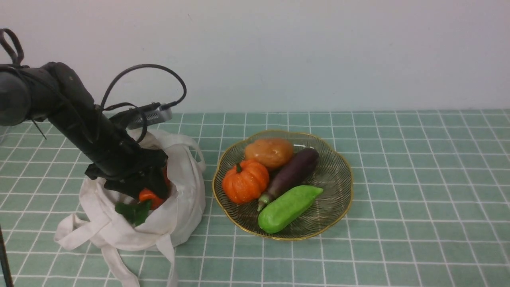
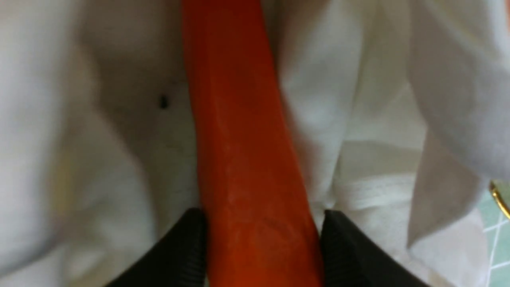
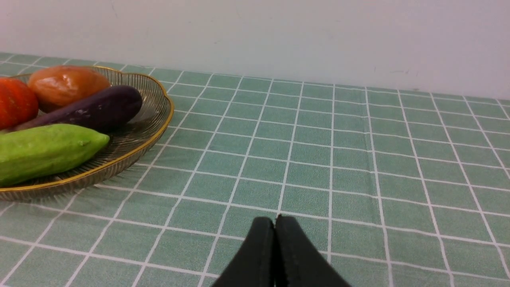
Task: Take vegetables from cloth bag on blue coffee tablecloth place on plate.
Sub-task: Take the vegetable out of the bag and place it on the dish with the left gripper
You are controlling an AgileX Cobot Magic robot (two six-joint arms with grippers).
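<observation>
Carrot (image 2: 247, 159) sits in the cloth bag (image 1: 181, 207) at the robot's left, with its orange body and dark leaves showing at the bag mouth. We mark the left gripper (image 2: 263, 217) as clamped on it: in the left wrist view the black fingers (image 2: 187, 243) press against both sides of the carrot. The right gripper (image 3: 275, 218) is closed on nothing, pads together, low over the tablecloth (image 1: 418, 179) and well apart from the bag.

Risks as we judge them:
- The carrot looks smooth and long, so it could pivot or slip in the jaws on the lift.
- Loose bag fabric (image 2: 378, 139) crowds the carrot on both sides. The leaves or a fold could snag and drag the whole soft bag up, since nothing pins it down.
- The plate (image 1: 334, 171) is just beside the bag and already holds a pumpkin (image 1: 245, 181), an eggplant (image 1: 293, 173), a green cucumber (image 1: 287, 208) and a brownish potato-like piece (image 1: 269, 152). With so little bare glass, a long carrot may rest on the others and roll off, or knock one over the shallow rim.

The surface is a flat gridded cloth with no big wrinkles that runs back to a plain pale wall (image 1: 318, 52). Lighting is even.
</observation>
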